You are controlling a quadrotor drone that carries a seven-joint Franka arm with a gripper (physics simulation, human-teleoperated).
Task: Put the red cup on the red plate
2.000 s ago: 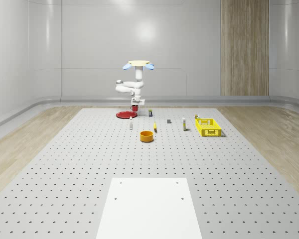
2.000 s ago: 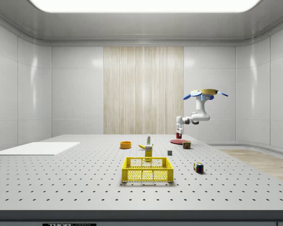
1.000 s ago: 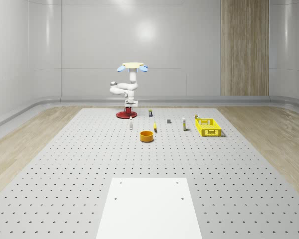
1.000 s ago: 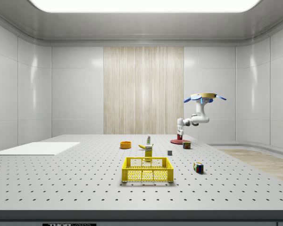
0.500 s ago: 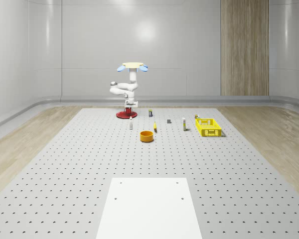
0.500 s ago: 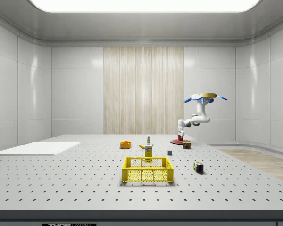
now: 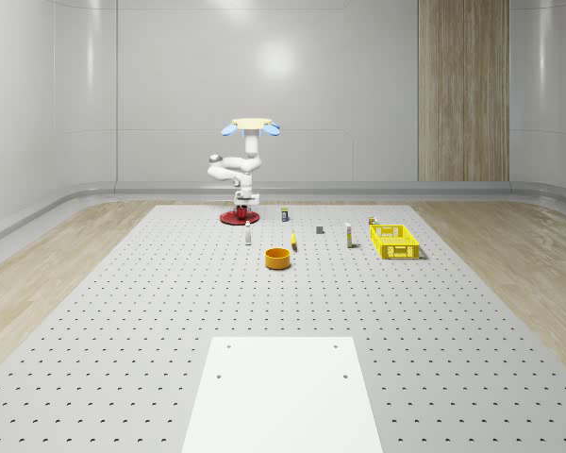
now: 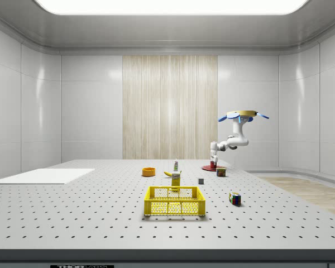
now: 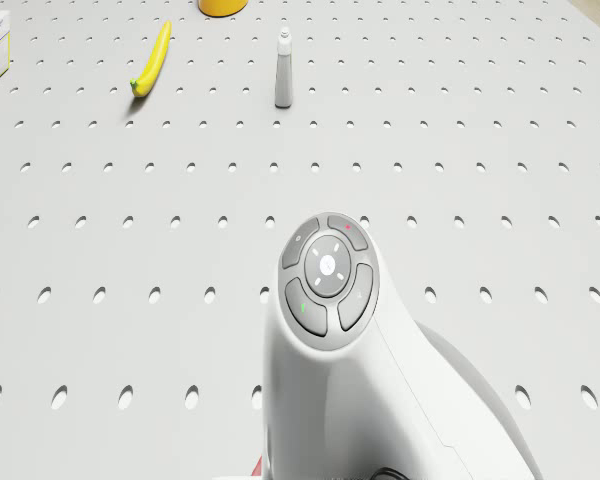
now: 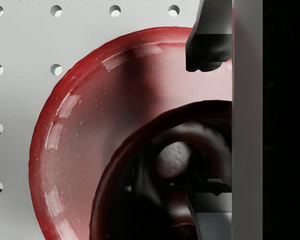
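The red plate (image 7: pixel 236 218) lies at the far end of the perforated table, and the red cup (image 7: pixel 242 209) stands upright on it. In the wrist view I look down into the cup (image 10: pixel 140 150), with the plate (image 10: pixel 75 120) spreading beneath it. My gripper (image 10: pixel 207 130) is open and straddles the cup's wall: one finger (image 10: pixel 210 45) is outside and apart from the rim, the other sits over the cup's inside. The drone (image 7: pixel 251 125) hovers above the plate, its arm bent down to the cup. From the side, the gripper (image 8: pixel 213 161) hangs just above the plate (image 8: pixel 207 167).
Nearer on the table are a small white bottle (image 9: pixel 283 68), a banana (image 9: pixel 152 58), an orange bowl (image 7: pixel 278 258), a yellow crate (image 7: pixel 394 240), a grey cube (image 8: pixel 201 181), a can (image 8: pixel 221 172) and a coloured cube (image 8: pixel 234 197). A white panel (image 7: pixel 281 392) lies at the near end.
The drone and arm carried the cup towards the whole-scene view's left, from beside the plate to over it, and lowered it. In the last half second they have hardly moved.
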